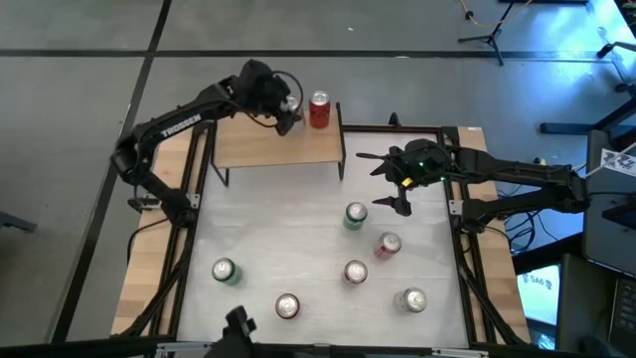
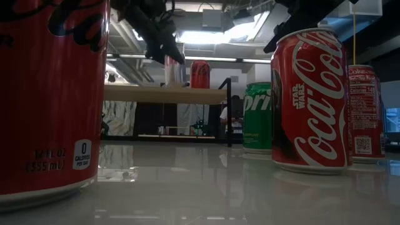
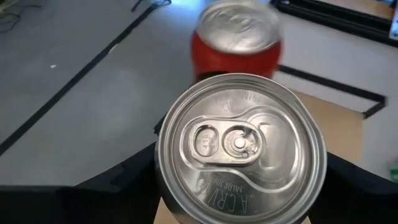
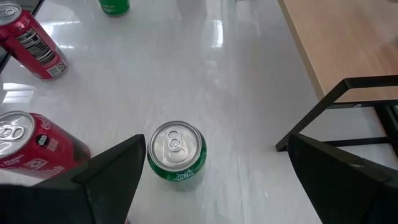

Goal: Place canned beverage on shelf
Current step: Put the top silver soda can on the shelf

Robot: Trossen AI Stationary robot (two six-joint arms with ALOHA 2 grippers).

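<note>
Item: silver-topped can [image 3: 241,148], upright, clamped between your left gripper [image 1: 285,107] fingers over the shelf [image 1: 260,147], far edge, just beside the red can [image 1: 319,109] standing there. Long axis vertical; the shelf board lies straight below.

Item: right gripper [image 1: 396,181], jaws spread wide and empty, above the green can [image 4: 177,153] on the table [image 1: 298,239].

Note: the left wrist and high views show the held can's lid; the low view [image 2: 167,47] shows it at shelf level.

I see silver-topped can [image 3: 239,146] upright between left gripper's fingers [image 1: 285,107], over shelf [image 1: 263,147]. Red can [image 1: 319,109] upright on light-wood shelf's far corner, just beyond fingertips.
</note>
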